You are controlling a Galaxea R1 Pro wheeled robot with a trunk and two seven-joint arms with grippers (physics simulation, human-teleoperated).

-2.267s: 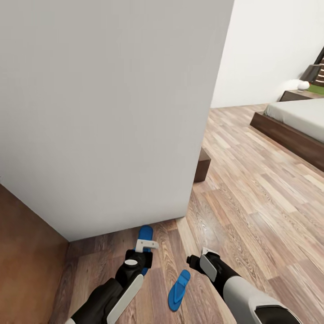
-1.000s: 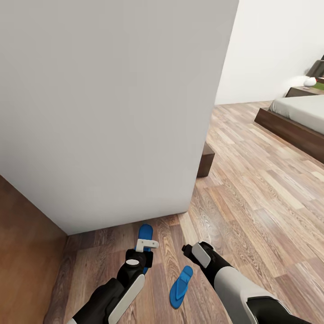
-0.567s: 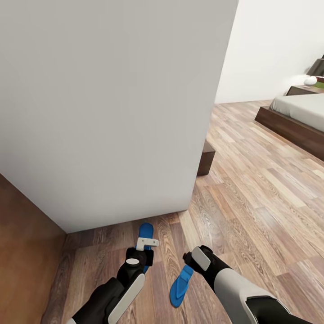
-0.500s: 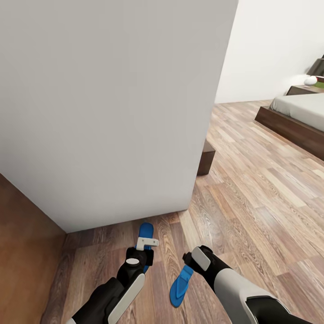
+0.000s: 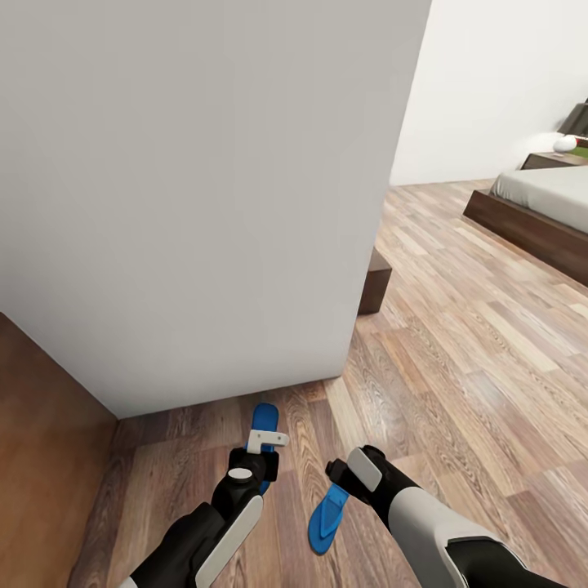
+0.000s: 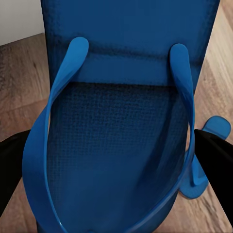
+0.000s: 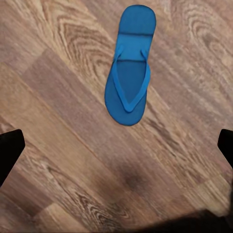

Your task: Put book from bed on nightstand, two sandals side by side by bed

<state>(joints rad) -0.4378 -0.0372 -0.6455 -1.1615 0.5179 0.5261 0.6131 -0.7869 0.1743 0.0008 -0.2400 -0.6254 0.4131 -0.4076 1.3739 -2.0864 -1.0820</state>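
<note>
My left gripper [image 5: 263, 447] is shut on one blue sandal [image 5: 263, 420], held just above the floor near the white wall. In the left wrist view this sandal [image 6: 116, 121] spans the gap between the black fingers [image 6: 9, 165]. The other sandal [image 5: 327, 513] lies flat on the wood floor. My right gripper [image 5: 336, 474] hangs open just above it. From the right wrist the floor sandal [image 7: 128, 77] lies ahead, past the fingertips. The bed [image 5: 539, 204] stands far right, with a nightstand [image 5: 555, 158] behind it. The book is out of view.
A big white wall block [image 5: 204, 188] stands right ahead. A brown wooden panel [image 5: 41, 457] closes off the left. A low dark brown block [image 5: 373, 282] sits behind the wall's corner. Wood floor [image 5: 474, 351] stretches right toward the bed.
My right gripper has drifted left and now sits over the floor sandal's heel end. The view has shifted a little. The left gripper still holds its sandal.
</note>
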